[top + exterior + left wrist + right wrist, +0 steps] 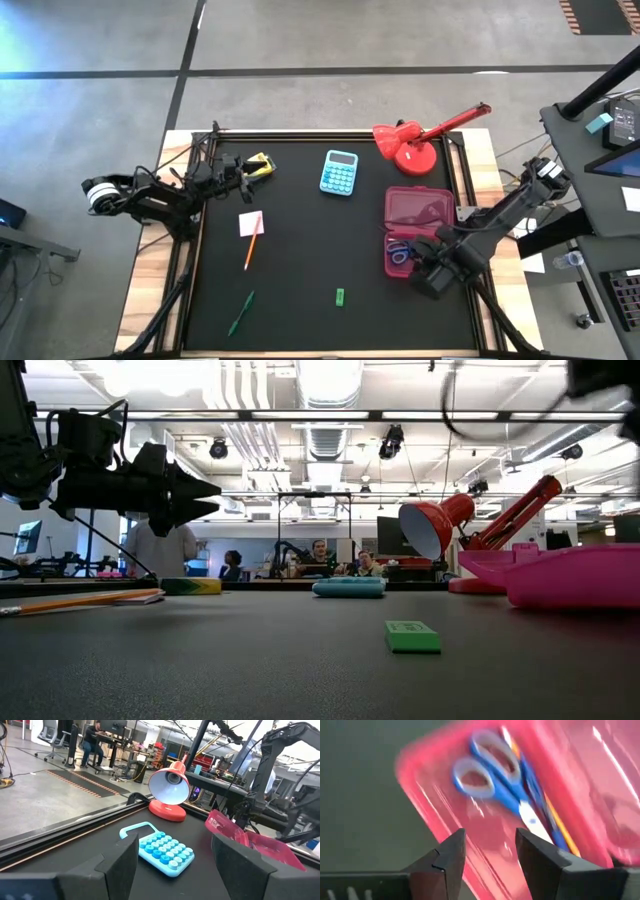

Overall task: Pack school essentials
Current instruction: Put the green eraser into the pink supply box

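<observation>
Both arms are dark, near-black, built of boxy jointed segments with black cables looped along them. The left arm carries a white cylindrical band at its outer joint, while the right arm has a pale grey block near its far end. Each ends in two matte black, wedge-shaped fingers with flat inner faces.

A: The right wrist view smears the pink case and the blue-handled scissors; is that an orange pencil beside a blue pen?

B: Likely, both mostly in view beside the scissors. From above, the right gripper covers the case's near corner.

A: And the low view?

B: It cuts off the case at the right edge, contents unseen
</observation>
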Motion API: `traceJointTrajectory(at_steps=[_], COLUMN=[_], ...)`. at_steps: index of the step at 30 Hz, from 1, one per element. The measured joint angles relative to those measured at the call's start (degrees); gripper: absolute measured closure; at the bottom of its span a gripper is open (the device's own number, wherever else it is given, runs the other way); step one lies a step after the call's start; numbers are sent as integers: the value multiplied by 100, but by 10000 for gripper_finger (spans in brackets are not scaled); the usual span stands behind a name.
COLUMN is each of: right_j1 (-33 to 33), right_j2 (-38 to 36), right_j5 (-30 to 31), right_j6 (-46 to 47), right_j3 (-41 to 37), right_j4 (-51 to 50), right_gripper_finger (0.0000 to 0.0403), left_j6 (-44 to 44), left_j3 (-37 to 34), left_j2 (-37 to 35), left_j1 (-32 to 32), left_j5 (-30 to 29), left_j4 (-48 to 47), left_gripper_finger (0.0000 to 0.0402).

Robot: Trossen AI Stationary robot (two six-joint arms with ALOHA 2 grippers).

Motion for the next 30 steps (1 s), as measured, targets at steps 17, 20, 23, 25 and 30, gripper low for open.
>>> traceJointTrajectory(at_steps=[17,20,23,25,30], right_j1=[-595,-777,-949,-1050,-1285], right_j2=[1030,1436,1913,2243,2944], right_j5=[1269,376,-466,-729,-953], right_j6=[723,855,800,565,-80], right_j3=[353,555,911,1235,2046], right_j4=[2883,2889,2880,2872,2634], right_gripper_finger=[215,194,179,174,174], left_j6=[2,0,0,2,0], left_j3=[0,-1,0,-2,0], left_j2=[0,0,0,-2,0], left_j1=[0,-1,-2,0,-2], left_j5=[2,2,2,0,2], left_j4=[0,1,1,2,1], left_gripper_finger=[167,167,167,167,167])
